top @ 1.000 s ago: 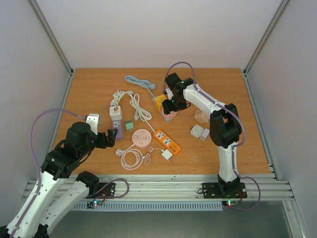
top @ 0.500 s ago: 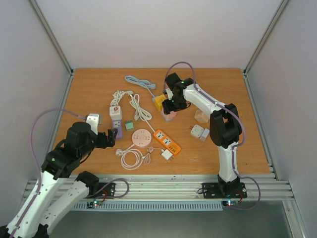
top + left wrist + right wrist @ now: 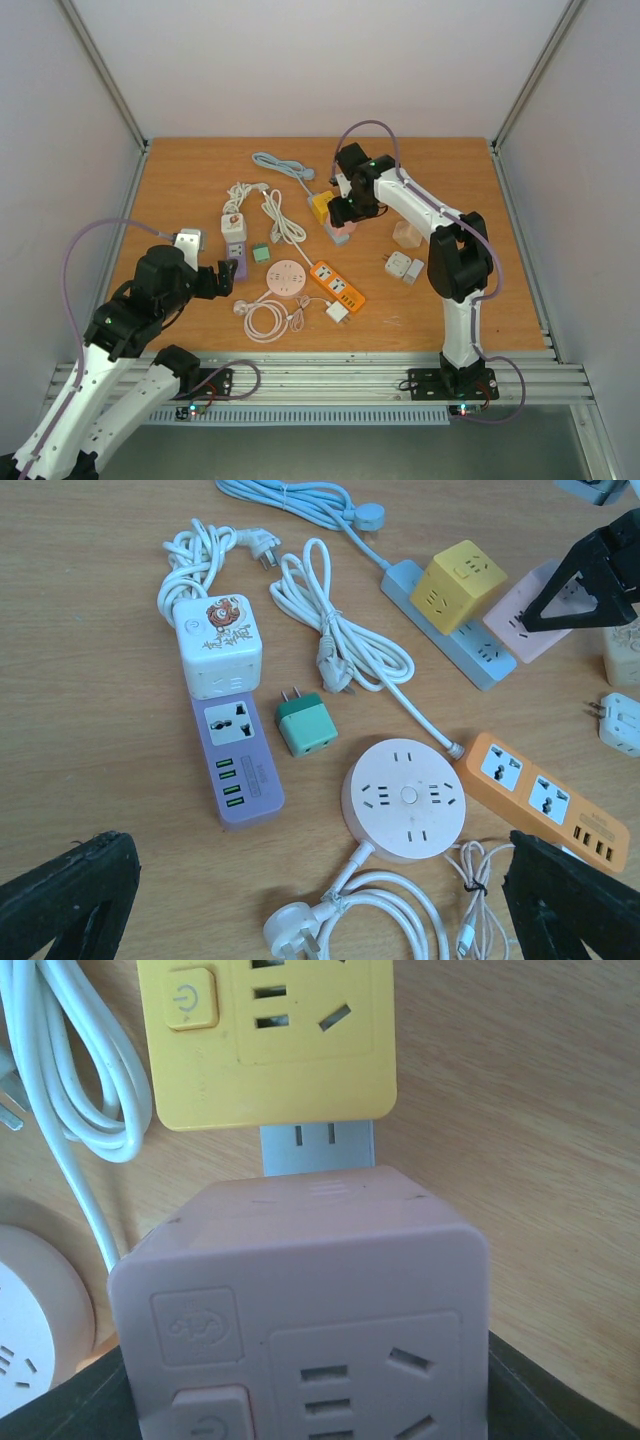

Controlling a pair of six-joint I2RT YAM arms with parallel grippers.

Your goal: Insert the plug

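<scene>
My right gripper [image 3: 345, 212] is shut on a pink cube adapter [image 3: 300, 1300], its dark fingers [image 3: 560, 1390] at the cube's sides. The cube sits over a light-blue power strip [image 3: 318, 1147], just in front of a yellow cube adapter [image 3: 270, 1040] plugged into the same strip. I cannot tell whether the pink cube's prongs are seated. In the left wrist view the pink cube [image 3: 530, 615], yellow cube [image 3: 458, 572] and blue strip [image 3: 450, 640] lie at the upper right. My left gripper [image 3: 320, 900] is open and empty above the near-left table.
A purple strip [image 3: 238, 760] with a white cube [image 3: 215, 645], a green adapter [image 3: 305, 725], a round pink socket [image 3: 405, 798] with coiled cable, an orange strip [image 3: 540, 800], white cables [image 3: 340, 630] and white adapters [image 3: 400, 266] lie around mid-table.
My right gripper has shifted slightly up with the pink cube over the blue strip. The left arm has not moved.
</scene>
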